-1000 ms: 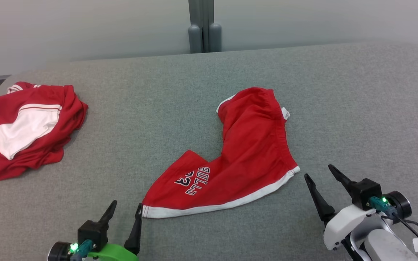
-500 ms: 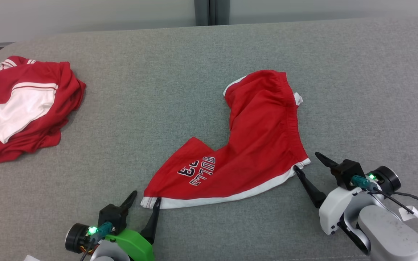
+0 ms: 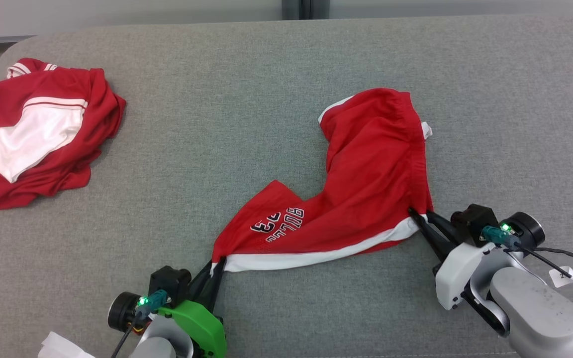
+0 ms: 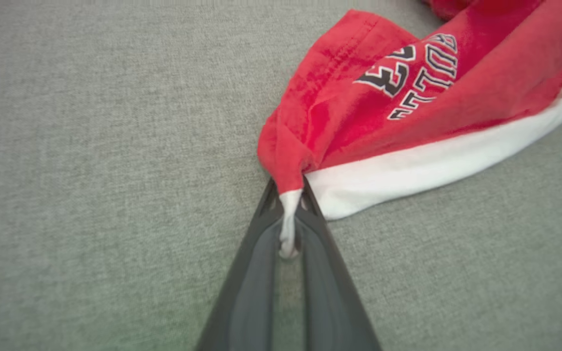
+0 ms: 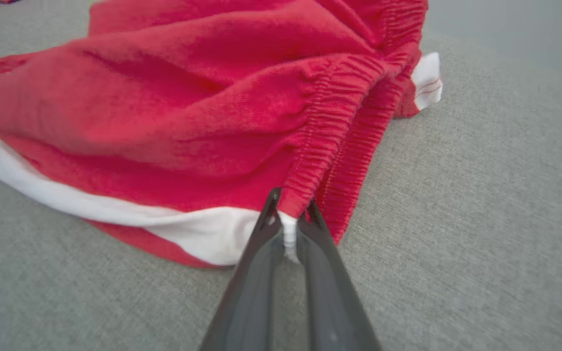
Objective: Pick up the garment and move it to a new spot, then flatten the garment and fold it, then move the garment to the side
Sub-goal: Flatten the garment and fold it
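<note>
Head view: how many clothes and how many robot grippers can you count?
Clothes: 2, the red shorts and the crumpled red-and-white garment
Grippers: 2, the left gripper and the right gripper
Total: 4

Garment (image 3: 366, 164): soft matt knit cloth; waistband (image 5: 330, 126) ribbed, gathered elastic. Table (image 3: 217, 124): coarse woven fabric cover, matt, slightly fuzzy.

Left arm's fingers (image 3: 211, 284) pinched together, lower left, right arm's fingers (image 3: 433, 233) pinched together, lower right
</note>
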